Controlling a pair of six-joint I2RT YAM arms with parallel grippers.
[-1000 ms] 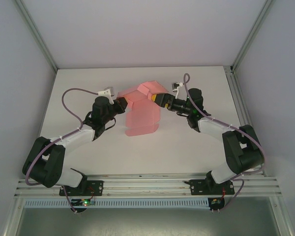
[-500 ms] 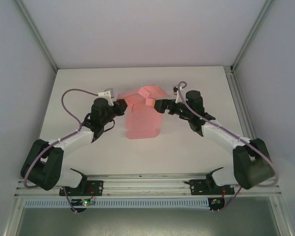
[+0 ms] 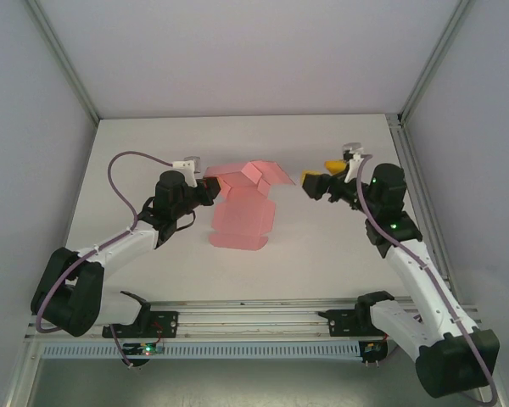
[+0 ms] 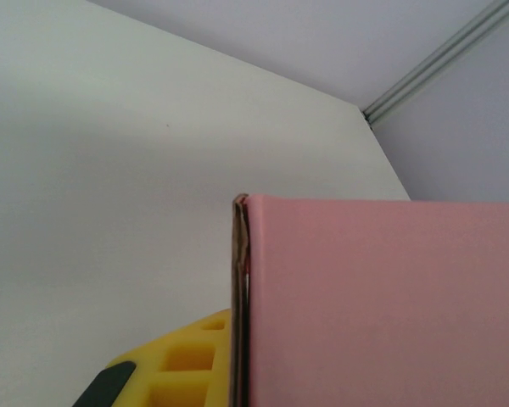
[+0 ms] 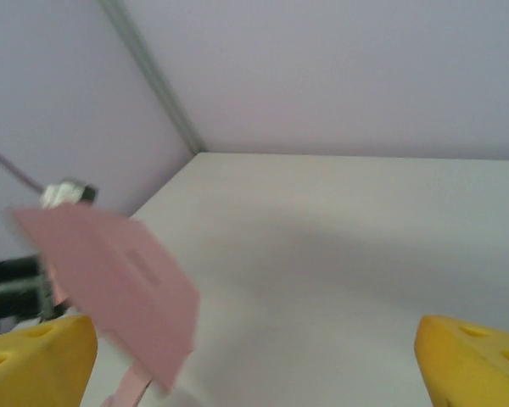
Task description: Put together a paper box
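The pink paper box (image 3: 242,212) is a partly folded sheet, held up off the white table (image 3: 331,254) at its left edge, with flaps spreading toward the back right. My left gripper (image 3: 209,189) is shut on that left edge. In the left wrist view the pink card (image 4: 382,305) shows its broad face beside one yellow finger (image 4: 182,365). My right gripper (image 3: 316,184) hangs open to the right of the sheet, apart from it. Through its wrist camera a blurred pink flap (image 5: 119,288) lies left of the gap between the yellow fingertips (image 5: 34,356), with nothing between them.
Grey enclosure walls and an aluminium frame post (image 3: 420,76) bound the table at the back and sides. A metal rail (image 3: 254,318) carrying both arm bases runs along the near edge. Bare table lies in front of the sheet and to the far right.
My right gripper has pulled back to the right, its arm swinging outward. The sheet has shifted slightly left and settled lower. The left grip is unchanged.
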